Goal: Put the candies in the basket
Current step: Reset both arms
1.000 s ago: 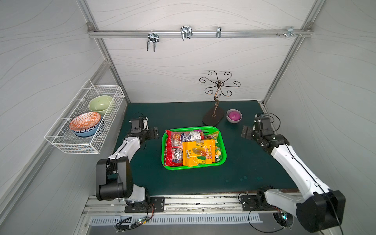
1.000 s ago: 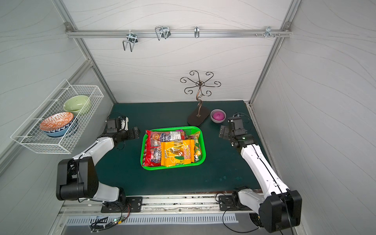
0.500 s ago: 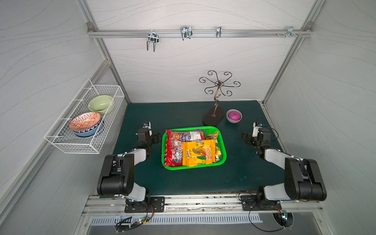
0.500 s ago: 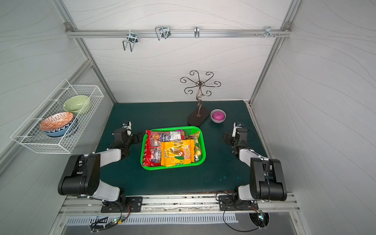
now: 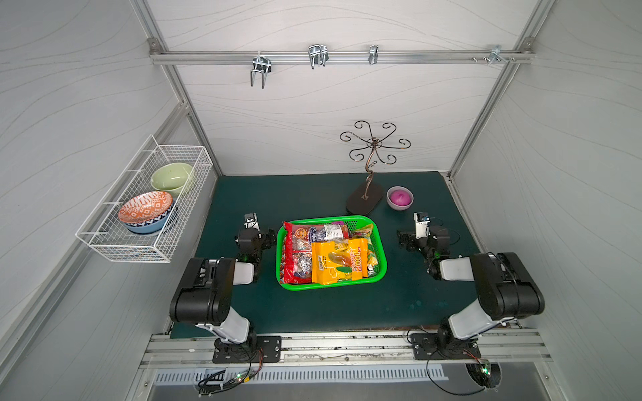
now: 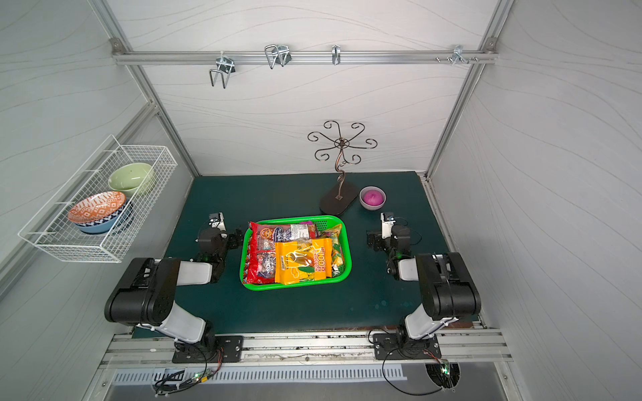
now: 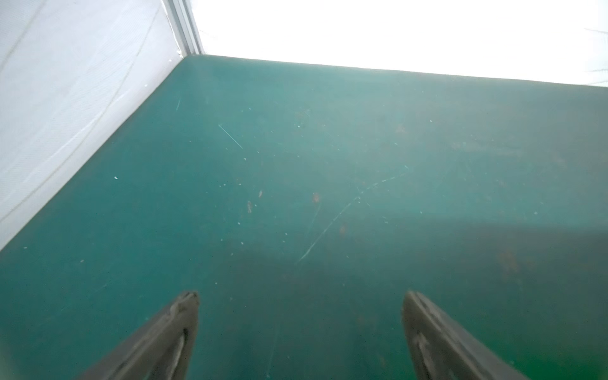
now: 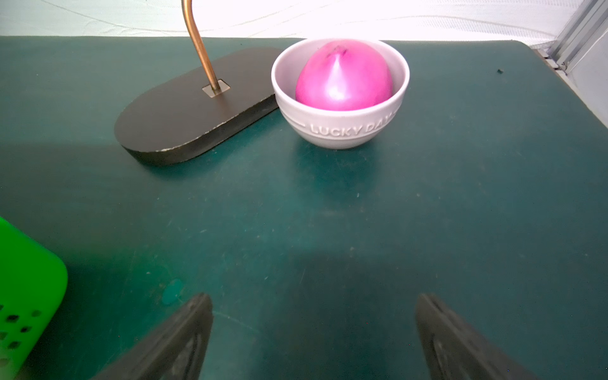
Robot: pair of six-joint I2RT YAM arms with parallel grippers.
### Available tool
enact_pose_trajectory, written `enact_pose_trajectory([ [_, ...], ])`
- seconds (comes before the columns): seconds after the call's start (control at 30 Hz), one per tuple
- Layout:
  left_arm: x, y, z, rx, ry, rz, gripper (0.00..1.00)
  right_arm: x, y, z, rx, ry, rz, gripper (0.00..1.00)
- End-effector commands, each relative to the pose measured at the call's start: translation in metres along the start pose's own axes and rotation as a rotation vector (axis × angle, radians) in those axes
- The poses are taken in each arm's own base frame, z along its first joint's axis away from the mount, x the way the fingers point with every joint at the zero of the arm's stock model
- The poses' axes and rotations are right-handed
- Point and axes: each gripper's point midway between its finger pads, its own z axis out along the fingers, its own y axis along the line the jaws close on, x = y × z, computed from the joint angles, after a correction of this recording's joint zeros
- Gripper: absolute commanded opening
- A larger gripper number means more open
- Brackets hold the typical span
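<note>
Candies lie piled inside the green basket mid-worktop, yellow-orange bag on top. Left pincer spread wide, empty, low over bare worktop just beside the basket. Right pincer also wide and empty, on the basket's opposite side, facing the pink bowl.

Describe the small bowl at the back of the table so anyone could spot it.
On the dark green table, look near the far edge, where a curly metal stand rises from a dark oval base. Beside that base, on the side of the right arm, sits the small pale bowl. Unlike the larger bowls in the white wire basket, it holds one glossy pink egg shape.
</note>
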Motion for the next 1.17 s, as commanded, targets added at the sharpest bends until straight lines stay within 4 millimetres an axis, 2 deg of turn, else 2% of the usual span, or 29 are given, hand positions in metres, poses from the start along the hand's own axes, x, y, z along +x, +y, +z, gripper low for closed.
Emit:
enact_pose_trajectory([
  [0.0,-0.019,0.000,0.000,-0.008,-0.060,-0.011,1.00,-0.011,-0.007,0.003,-0.011,-0.017,0.025,0.99],
  [0.67,-0.019,-0.001,0.000,-0.006,-0.061,-0.013,1.00,-0.010,-0.007,0.002,-0.010,-0.014,0.025,0.99],
  [0.77,-0.018,-0.003,0.001,0.016,-0.054,-0.014,1.00,-0.010,-0.008,0.003,-0.009,-0.014,0.025,0.99],
  [0.83,-0.017,-0.012,0.003,0.089,-0.033,-0.002,1.00,-0.010,-0.008,0.002,-0.009,-0.015,0.025,0.99],
  [1.13,-0.017,-0.013,0.001,0.087,-0.044,0.004,1.00,-0.011,-0.007,0.002,-0.010,-0.015,0.026,0.99],
])
